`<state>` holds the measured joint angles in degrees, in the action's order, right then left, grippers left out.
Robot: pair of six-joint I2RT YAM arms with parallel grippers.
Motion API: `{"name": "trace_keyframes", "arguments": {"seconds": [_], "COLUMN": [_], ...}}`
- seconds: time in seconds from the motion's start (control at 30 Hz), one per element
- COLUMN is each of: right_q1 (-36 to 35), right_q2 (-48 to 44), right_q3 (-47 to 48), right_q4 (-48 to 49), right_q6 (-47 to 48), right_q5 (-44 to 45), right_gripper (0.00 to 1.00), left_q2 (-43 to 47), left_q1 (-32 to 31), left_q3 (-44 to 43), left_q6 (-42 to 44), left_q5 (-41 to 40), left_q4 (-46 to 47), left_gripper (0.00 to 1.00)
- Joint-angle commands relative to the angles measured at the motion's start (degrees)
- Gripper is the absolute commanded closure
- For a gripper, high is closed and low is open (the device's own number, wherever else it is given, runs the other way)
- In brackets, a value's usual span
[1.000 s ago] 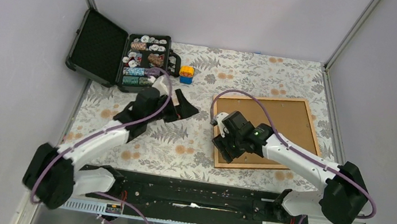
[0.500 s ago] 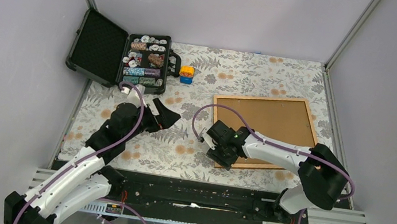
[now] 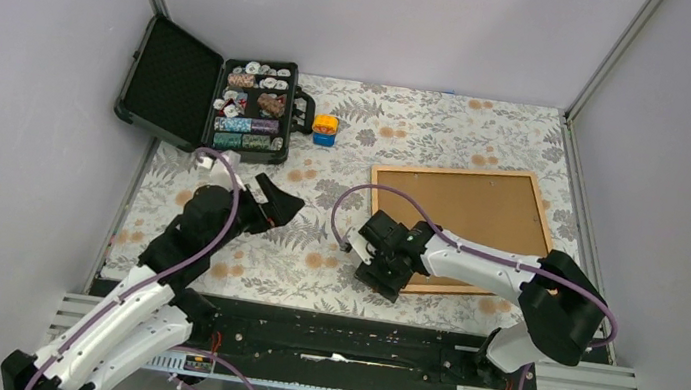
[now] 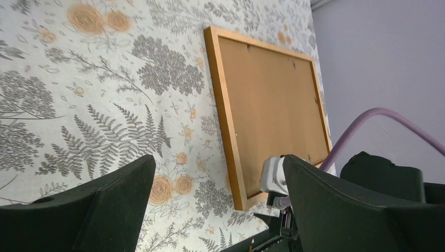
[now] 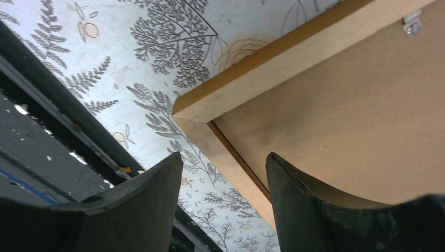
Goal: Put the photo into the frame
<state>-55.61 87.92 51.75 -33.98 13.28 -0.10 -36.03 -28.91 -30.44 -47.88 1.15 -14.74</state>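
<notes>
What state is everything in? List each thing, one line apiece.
frame: lying back up on the table, backing board in place.
case: lid open, compartments filled.
left claw: open, empty.
right claw: open, at the frame's near left corner.

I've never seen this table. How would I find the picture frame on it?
Look at the flowery tablecloth and go to its right half. The frame lies flat there, a big thin rectangle of light wood with its plain brown back facing up. It is the only wooden thing; the black case across the table is full of small bits.
</notes>
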Motion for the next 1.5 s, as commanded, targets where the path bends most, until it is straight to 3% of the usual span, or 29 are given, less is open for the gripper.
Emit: {"name": "trace_keyframes", "arguments": {"seconds": [0.0,0.23,0.4,0.5,0.6,0.83,1.0,1.13,1.23,1.37,1.47], "right_q1": [-0.79,-1.38,-1.43,-1.43,-1.32,-1.34,-0.81,0.31,1.02,1.19,2.65], "right_q2": [-1.19,1.77,5.88,7.86,9.53,19.30,26.86,28.04,25.66,18.66,12.20], "right_q3": [0.70,0.82,1.74,2.19,3.11,13.31,23.49,29.86,32.44,29.31,23.01], "right_q4": [-0.95,0.52,2.62,4.56,7.28,12.16,11.67,10.10,7.40,3.62,0.53], "right_q6": [0.47,-1.39,-2.70,-3.41,-4.86,-10.54,-15.07,-17.28,-18.84,-21.42,-26.19], "right_q5": [-3.51,3.92,4.58,5.54,6.61,11.37,16.22,18.97,20.19,22.27,21.43], "right_gripper": [0.32,0.39,0.46,0.56,0.77,0.92,0.82,0.46,0.26,0.10,0.07], "left_q2": [4.89,8.60,8.96,8.96,9.25,8.47,8.17,7.96,7.44,4.99,1.44], "left_q1": [0.25,0.25,0.25,0.25,0.26,0.25,0.25,0.25,0.25,0.25,0.25], "left_q3": [-0.43,-1.32,-2.33,-3.05,-3.40,-4.01,-4.21,-3.71,-3.17,-2.43,-2.37], "left_q6": [-0.10,-0.57,-0.65,-0.33,-0.12,0.22,0.83,0.94,0.92,0.80,-0.08], "left_q5": [-6.99,-10.77,-11.62,-12.30,-12.87,-13.25,-13.54,-13.41,-13.15,-10.77,-7.27], "left_q4": [-1.06,-3.01,-3.35,-4.05,-4.57,-4.73,-5.36,-5.47,-5.12,-3.65,-2.31], "left_gripper": [0.04,0.03,0.04,0.03,0.03,0.03,0.04,0.03,0.03,0.02,0.02]}}
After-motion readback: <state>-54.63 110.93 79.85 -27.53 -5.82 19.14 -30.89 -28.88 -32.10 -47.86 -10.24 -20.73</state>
